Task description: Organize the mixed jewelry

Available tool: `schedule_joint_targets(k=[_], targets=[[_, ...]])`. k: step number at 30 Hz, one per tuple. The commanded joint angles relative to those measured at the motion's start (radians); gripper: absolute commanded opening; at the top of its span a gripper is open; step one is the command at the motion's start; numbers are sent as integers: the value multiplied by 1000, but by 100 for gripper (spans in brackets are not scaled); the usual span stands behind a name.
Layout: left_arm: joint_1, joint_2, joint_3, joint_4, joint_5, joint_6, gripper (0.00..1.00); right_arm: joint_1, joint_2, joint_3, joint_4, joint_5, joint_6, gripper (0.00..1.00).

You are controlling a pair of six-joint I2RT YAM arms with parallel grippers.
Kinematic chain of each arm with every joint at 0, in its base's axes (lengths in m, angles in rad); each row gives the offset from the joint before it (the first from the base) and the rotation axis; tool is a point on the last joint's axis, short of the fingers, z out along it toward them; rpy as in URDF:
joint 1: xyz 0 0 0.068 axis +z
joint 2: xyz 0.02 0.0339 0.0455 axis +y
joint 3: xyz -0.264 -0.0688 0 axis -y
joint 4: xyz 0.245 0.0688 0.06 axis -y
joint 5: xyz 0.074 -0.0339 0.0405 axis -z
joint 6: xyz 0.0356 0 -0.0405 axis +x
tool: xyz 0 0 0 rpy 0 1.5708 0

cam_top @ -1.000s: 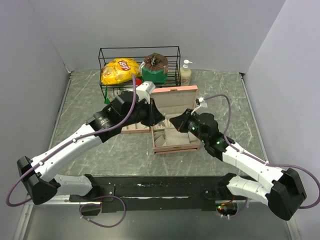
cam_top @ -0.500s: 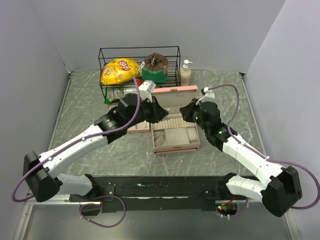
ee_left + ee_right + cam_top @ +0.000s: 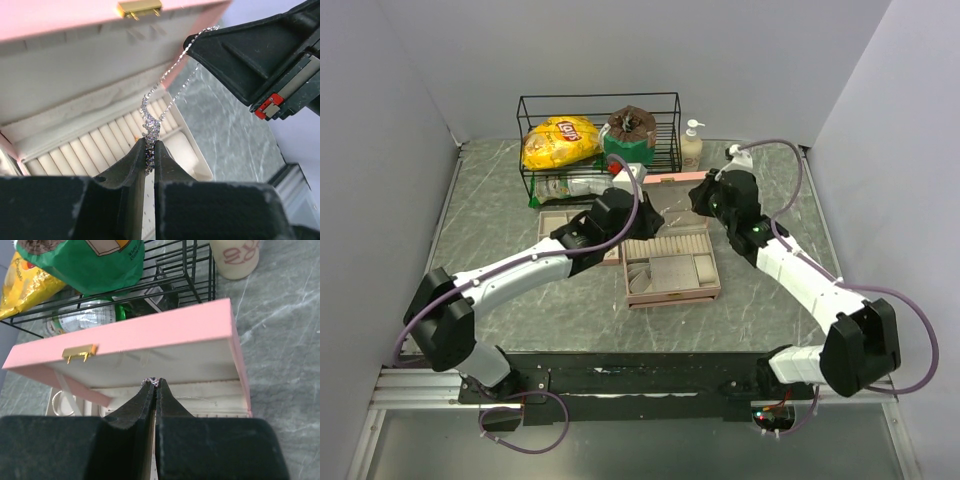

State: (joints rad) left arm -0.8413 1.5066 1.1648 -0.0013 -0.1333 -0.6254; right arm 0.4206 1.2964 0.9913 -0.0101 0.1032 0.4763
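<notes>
Both arms have swung away from me in the last second. The two hands were above the pink box (image 3: 672, 297), and now they hang by its raised lid (image 3: 125, 335), nearer the far edge of the worktop (image 3: 500, 200).

The left hand (image 3: 148, 142) is pinched fully closed on a bunched knot of the silver chain (image 3: 167, 92). From there two fine strands run up to the right hand (image 3: 154, 382), whose fingers are also pressed together with a glint of chain at their tips. So the chain is off the worktop, strung in the air between the two hands above the ring rolls (image 3: 100, 145).

I judge that the move has drawn out the loose length, but the knot at my left is not yet free — a harder pull could snap so fine a strand.
</notes>
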Motion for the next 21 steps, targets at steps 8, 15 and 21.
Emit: schedule_joint_targets(k=[8, 15, 21], targets=[[-4, 75, 12, 172, -170, -7, 1, -34, 122, 127, 38, -37, -51, 0], [-2, 93, 18, 190, -198, 9, 1, -45, 141, 141, 55, -73, -54, 0], [-4, 80, -11, 202, -169, 9, 1, -43, 93, 92, 75, -71, -51, 0]])
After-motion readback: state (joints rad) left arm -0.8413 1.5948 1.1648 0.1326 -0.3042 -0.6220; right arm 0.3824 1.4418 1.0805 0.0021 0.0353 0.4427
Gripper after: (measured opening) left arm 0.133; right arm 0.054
